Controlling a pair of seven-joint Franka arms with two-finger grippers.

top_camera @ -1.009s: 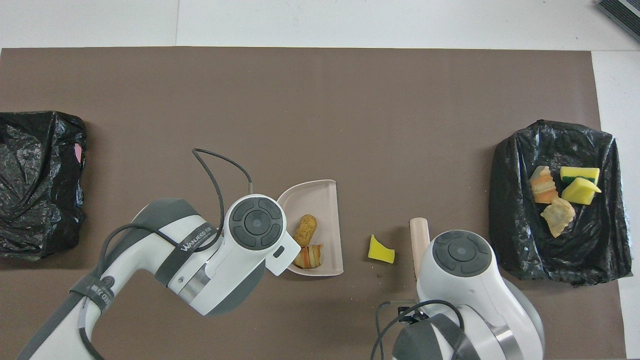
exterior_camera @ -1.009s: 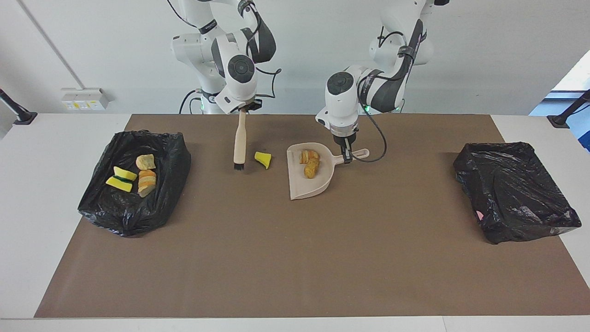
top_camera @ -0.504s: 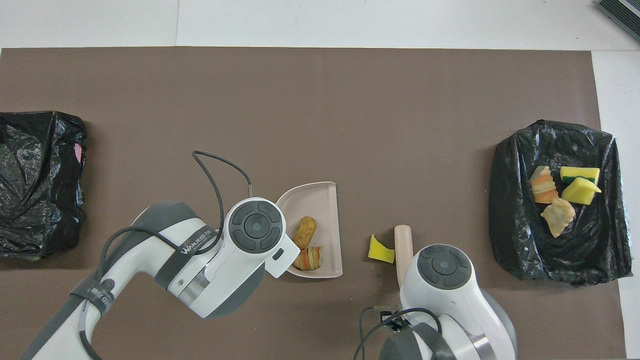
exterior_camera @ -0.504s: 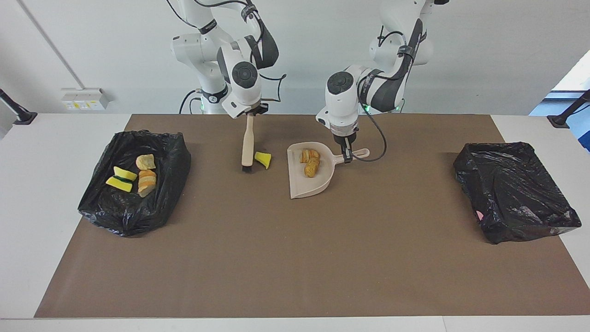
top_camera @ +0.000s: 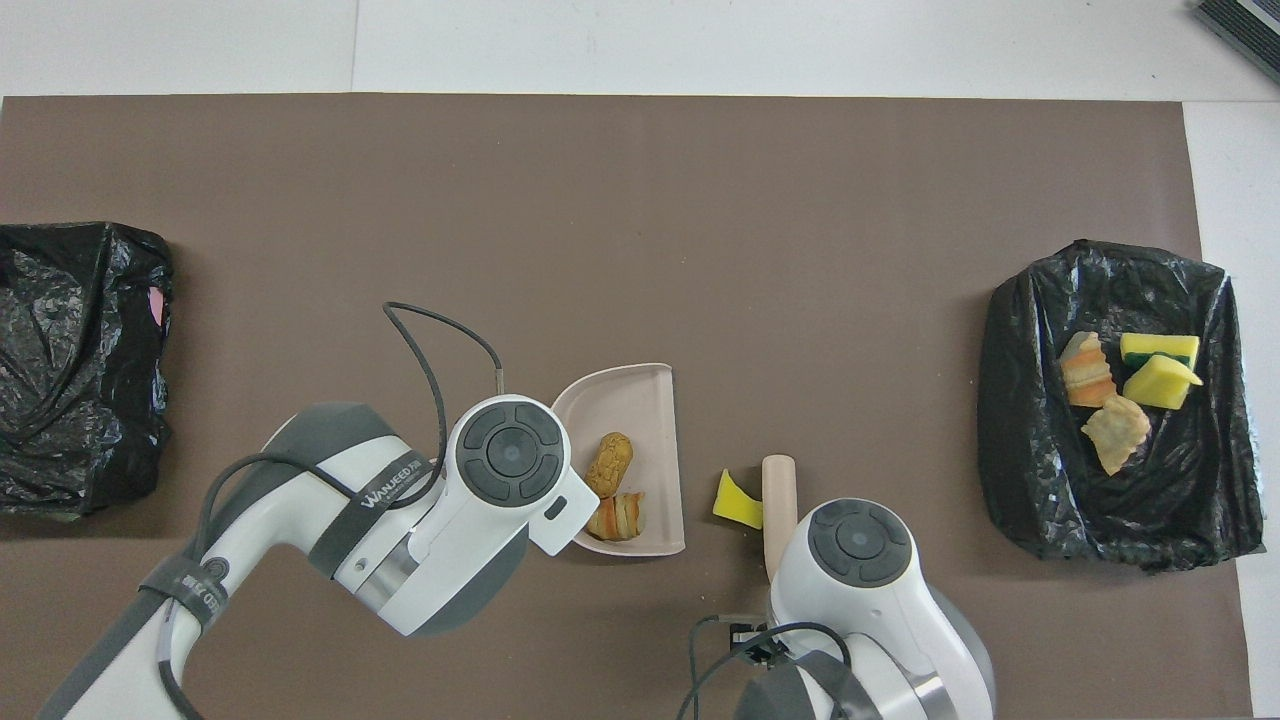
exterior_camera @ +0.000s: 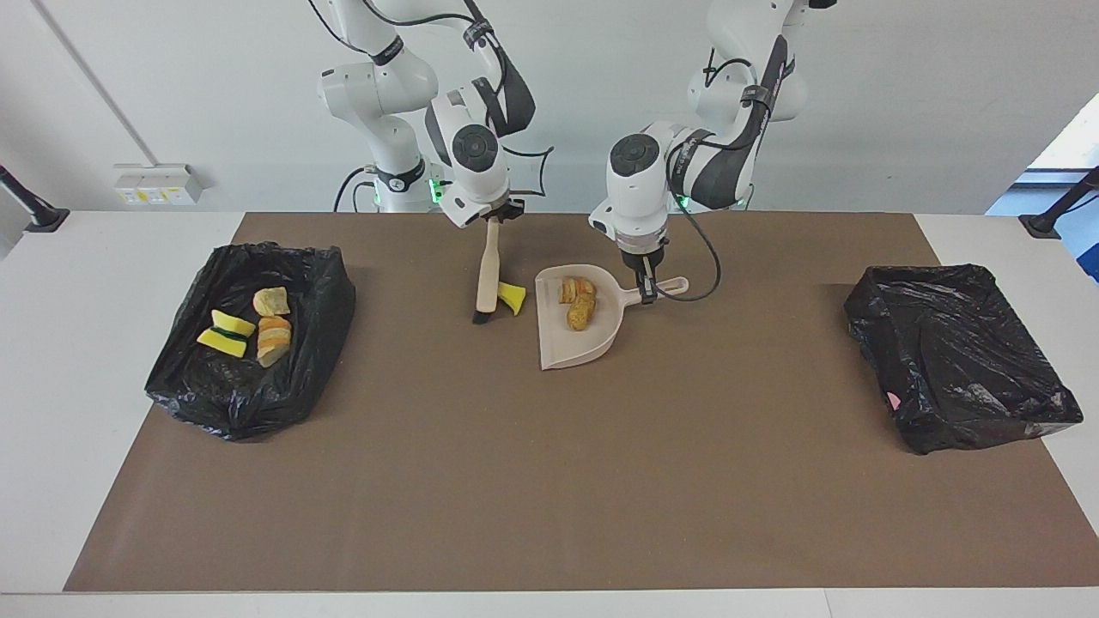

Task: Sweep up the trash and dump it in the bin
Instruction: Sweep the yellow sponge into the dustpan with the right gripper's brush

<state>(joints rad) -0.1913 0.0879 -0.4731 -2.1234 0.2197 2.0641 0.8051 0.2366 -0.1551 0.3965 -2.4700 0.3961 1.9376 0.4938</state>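
Currently right gripper (exterior_camera: 489,225) pinching brush (exterior_camera: 487,276), we're nudging the light, squashy sponge (exterior_camera: 513,298); left gripper (exterior_camera: 644,276) clamping dustpan (exterior_camera: 573,322) handle. Sweep, don't grab.

R arm comes down w/ wrist tilted, right gripper (exterior_camera: 491,225) clamped on the brush (exterior_camera: 487,279) handle top, held over the mat (exterior_camera: 549,481). L arm bent at elbow, wrist pointing straight down, left gripper (exterior_camera: 646,287) closed on the dustpan (exterior_camera: 573,339) handle, low at the mat.
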